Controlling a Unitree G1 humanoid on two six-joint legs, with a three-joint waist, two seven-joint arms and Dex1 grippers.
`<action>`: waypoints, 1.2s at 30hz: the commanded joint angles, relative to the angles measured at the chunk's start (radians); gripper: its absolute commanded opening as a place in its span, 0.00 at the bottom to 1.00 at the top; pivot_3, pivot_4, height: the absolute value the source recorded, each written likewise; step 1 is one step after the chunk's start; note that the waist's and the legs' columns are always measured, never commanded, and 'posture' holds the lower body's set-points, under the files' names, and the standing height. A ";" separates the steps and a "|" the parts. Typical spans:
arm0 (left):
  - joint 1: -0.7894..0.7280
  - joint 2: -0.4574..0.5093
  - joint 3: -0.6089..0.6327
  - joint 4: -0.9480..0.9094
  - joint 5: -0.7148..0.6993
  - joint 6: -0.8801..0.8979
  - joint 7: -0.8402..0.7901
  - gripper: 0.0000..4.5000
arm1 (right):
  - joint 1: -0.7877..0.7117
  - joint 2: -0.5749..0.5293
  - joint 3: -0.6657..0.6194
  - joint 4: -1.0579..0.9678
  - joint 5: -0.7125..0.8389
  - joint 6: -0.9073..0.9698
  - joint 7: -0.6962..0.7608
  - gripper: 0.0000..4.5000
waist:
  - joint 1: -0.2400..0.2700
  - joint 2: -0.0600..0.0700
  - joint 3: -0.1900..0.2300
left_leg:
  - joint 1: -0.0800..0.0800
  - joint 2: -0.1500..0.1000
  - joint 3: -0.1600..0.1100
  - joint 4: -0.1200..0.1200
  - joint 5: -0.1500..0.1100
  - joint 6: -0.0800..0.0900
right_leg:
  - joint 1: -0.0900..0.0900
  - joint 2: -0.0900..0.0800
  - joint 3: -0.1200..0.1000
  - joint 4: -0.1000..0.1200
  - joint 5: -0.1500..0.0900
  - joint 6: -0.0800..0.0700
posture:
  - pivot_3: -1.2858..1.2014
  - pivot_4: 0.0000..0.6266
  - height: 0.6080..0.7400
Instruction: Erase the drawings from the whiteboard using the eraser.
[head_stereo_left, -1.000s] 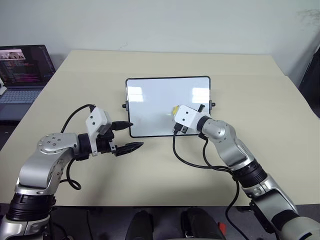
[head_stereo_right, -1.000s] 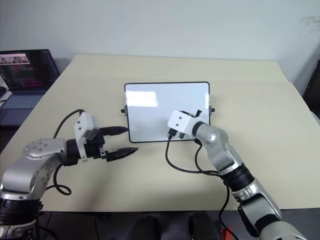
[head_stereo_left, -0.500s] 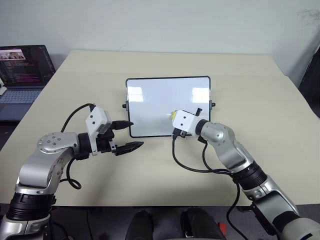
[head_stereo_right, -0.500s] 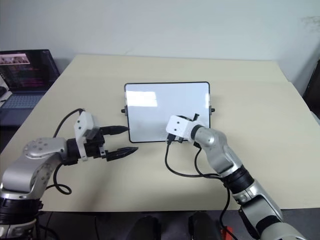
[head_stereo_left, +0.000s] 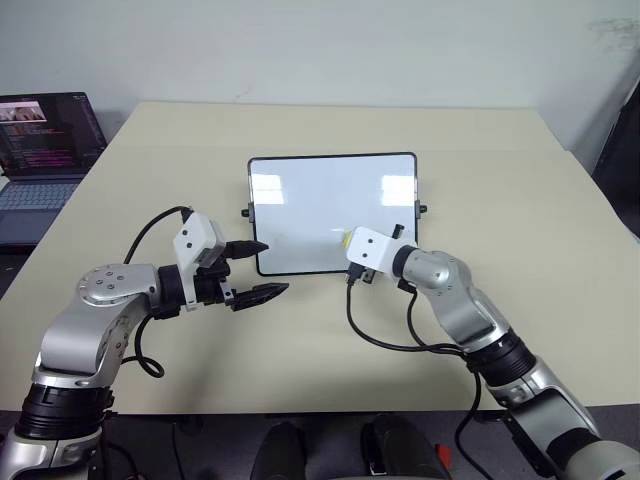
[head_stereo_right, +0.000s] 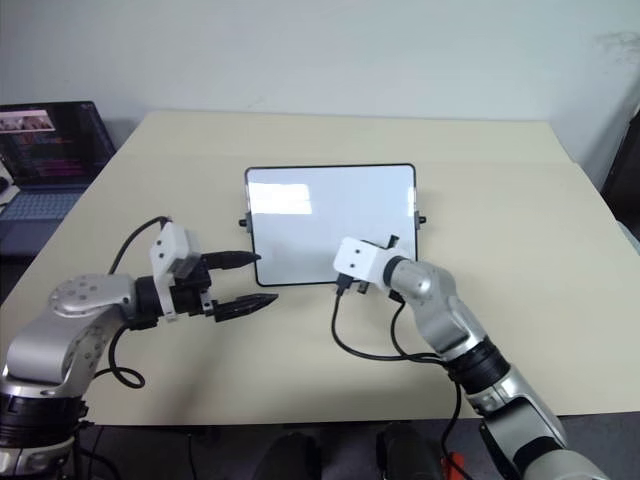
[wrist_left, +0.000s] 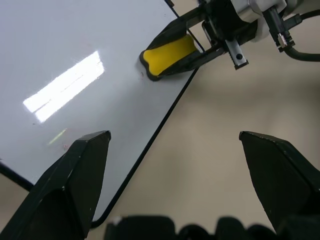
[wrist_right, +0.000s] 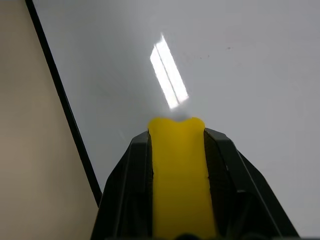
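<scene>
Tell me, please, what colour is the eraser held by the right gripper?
Yellow; the eraser shows best in the right wrist view, clamped between the black fingers.

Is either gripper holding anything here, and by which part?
The right gripper clamps the eraser by its long sides; the left gripper is open, empty.

Glossy white whiteboard (head_stereo_left: 320, 205) face, mirroring ceiling lights, edged in thin black plastic-looking frame. Matt beige worktop (head_stereo_left: 500, 200), smooth. Matt yellow eraser (wrist_right: 180, 175), smooth-faced. Smooth black plastic-looking fingers on right claw (wrist_right: 179, 125) and left claw (head_stereo_left: 258, 269).
</scene>
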 joint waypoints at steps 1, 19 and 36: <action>-0.014 0.006 0.012 -0.012 -0.005 -0.018 -0.003 1.00 | -0.052 0.025 -0.022 0.038 -0.006 -0.042 -0.063 0.24 | 0.000 0.000 0.000 | 0.000 0.000 0.000 0.000 0.000 0.000 | 0.000 0.000 0.000 0.000 0.000 0.000 | 0.52 0.24 1.00; -0.021 -0.008 0.002 -0.004 -0.001 -0.028 0.002 1.00 | 0.023 -0.072 -0.069 -0.048 0.026 0.016 0.019 0.24 | 0.010 0.000 0.000 | 0.000 0.000 -0.001 0.000 0.000 0.000 | 0.001 -0.001 -0.001 0.000 0.000 0.000 | 0.52 0.24 1.00; -0.128 -0.057 -0.102 -0.049 0.006 -0.086 -0.035 1.00 | 0.412 -0.105 -0.482 -0.643 0.277 0.433 0.015 0.24 | 0.017 0.000 0.000 | -0.004 0.000 -0.002 0.000 0.000 0.000 | -0.001 -0.002 -0.002 -0.003 -0.001 0.001 | 0.52 0.24 1.00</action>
